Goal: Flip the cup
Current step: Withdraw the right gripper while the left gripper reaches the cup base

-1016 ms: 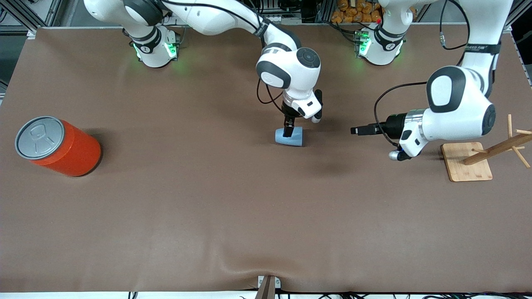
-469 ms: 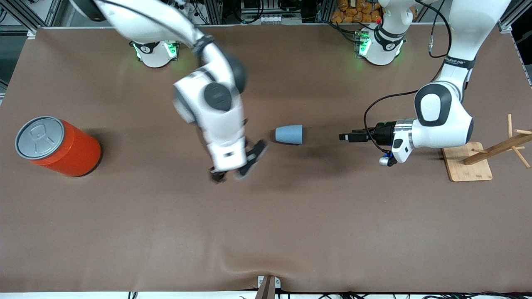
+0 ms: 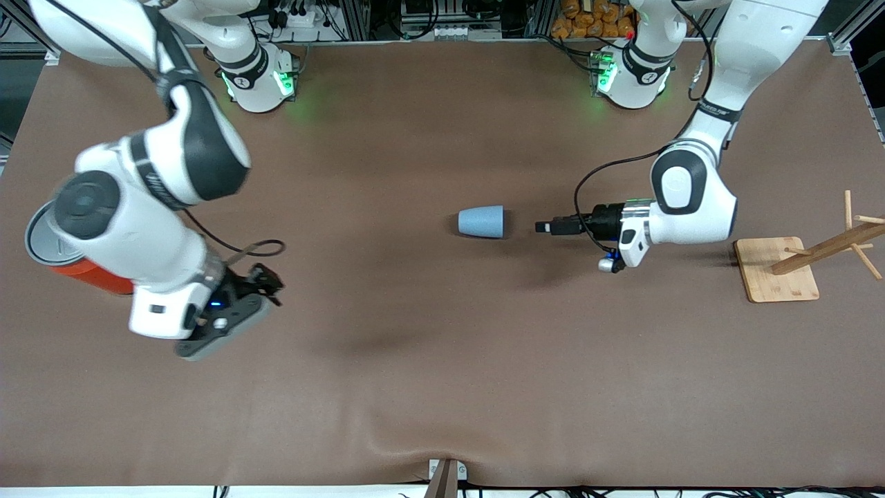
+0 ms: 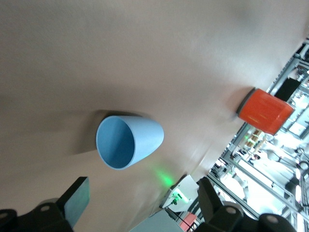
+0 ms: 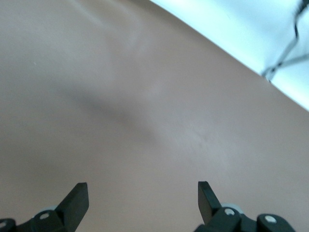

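Cup on its side at mid-table, both grippers spread and empty.

Nearest the front camera, the right gripper (image 3: 266, 283) is seen in the air over bare mat (image 3: 442, 360) at the right arm's end of the table; its fingers (image 5: 77, 200) are parted, and nothing is held between them. Partly hidden under that arm, an orange can (image 3: 90, 273) is found on the table. Farther up, the cup (image 3: 482, 222) is laid on its side at mid-table, its mouth turned toward the left gripper (image 3: 543, 227). That gripper is slanted down in the air, still moving and short of the mouth, with its fingers (image 4: 77, 200) spread wide and nothing gripped; the cup (image 4: 128, 141) is seen open-end-on in the left wrist view, the can (image 4: 265, 111) well apart from it. A wooden rack (image 3: 805, 259) is set at the left arm's end of the table.
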Tool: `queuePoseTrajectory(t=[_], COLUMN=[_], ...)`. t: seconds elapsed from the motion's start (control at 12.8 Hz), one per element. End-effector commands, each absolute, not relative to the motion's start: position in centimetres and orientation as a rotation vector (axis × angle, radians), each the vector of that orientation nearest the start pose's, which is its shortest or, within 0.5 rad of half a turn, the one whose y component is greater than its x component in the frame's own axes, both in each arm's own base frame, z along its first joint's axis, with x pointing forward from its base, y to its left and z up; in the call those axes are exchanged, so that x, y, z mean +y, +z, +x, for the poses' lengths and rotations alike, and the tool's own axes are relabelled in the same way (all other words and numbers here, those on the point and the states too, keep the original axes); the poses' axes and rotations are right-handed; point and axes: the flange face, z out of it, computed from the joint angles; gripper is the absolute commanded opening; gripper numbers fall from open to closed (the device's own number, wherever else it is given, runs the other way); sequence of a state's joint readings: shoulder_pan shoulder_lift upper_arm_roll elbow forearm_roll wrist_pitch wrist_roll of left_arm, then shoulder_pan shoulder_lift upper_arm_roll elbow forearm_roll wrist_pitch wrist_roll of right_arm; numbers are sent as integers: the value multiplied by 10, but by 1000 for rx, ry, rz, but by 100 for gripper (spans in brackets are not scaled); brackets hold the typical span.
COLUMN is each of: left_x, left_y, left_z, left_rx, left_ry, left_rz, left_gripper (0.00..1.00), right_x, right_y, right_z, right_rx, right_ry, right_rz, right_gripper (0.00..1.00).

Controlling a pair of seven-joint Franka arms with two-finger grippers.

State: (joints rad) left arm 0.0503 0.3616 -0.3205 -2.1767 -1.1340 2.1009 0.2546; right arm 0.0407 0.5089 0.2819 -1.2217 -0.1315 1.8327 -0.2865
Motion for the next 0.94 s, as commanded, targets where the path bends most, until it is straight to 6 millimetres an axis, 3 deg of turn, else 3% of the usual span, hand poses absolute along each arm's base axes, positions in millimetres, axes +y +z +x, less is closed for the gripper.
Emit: queuePoseTrajectory(t=[0.0, 0.08, 0.16, 0.31, 0.47, 0.7, 0.86], left_x=[-189, -188, -188, -191, -198, -227, -242], left_y=[209, 199, 185, 156, 146, 146, 146], left_z=[485, 482, 478, 471, 468, 460, 455], left_rx=[283, 229, 174, 97, 73, 97, 105], left_ry=[-422, -397, -380, -294, -247, -257, -260], left_rz=[2105, 2097, 2086, 2020, 1985, 1952, 1938], left_gripper=[100, 100, 100, 100, 100, 100, 97], right_x=[149, 135, 119, 101, 85, 57, 41], right_y=[559, 574, 576, 606, 622, 641, 655], right_z=[671, 664, 658, 635, 606, 550, 533], right_rx=[-819, -660, -381, -43, 112, 274, 363], right_ry=[-243, -244, -163, -108, -33, -44, -59], right_rz=[-3019, -3069, -3112, -3133, -3164, -3152, -3105], right_gripper=[100, 100, 100, 100, 100, 100, 100])
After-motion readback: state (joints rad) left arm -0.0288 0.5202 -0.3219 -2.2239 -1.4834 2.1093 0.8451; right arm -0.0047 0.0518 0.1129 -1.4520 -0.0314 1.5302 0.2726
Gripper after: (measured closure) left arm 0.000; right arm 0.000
